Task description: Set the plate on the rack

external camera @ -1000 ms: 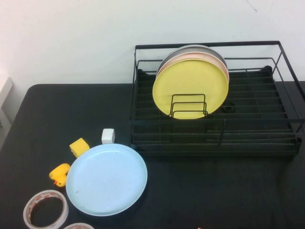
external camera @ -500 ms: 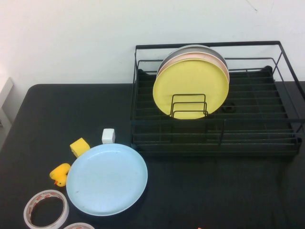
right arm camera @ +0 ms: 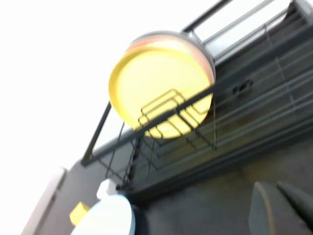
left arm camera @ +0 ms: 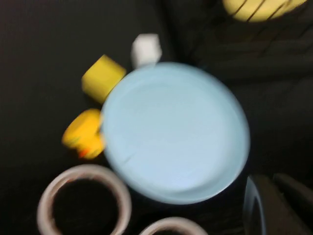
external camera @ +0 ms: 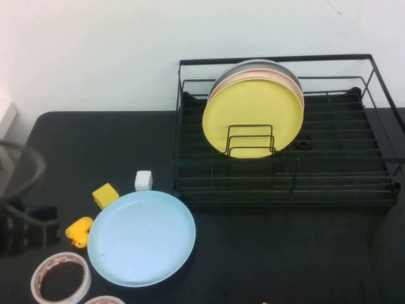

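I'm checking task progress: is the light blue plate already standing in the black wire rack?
No, the light blue plate lies flat on the black table in front of the rack, which holds only the yellow plate and others behind it.

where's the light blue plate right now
In the high view the light blue plate lies flat on the table's front left, beside the yellow duck, in front of the rack.

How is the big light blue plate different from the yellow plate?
The round light blue plate lies flat on the black table; the round yellow plate stands on edge in the black wire rack. The blue plate sits alone; the yellow plate has other plates stacked behind it. Both are plain and round.
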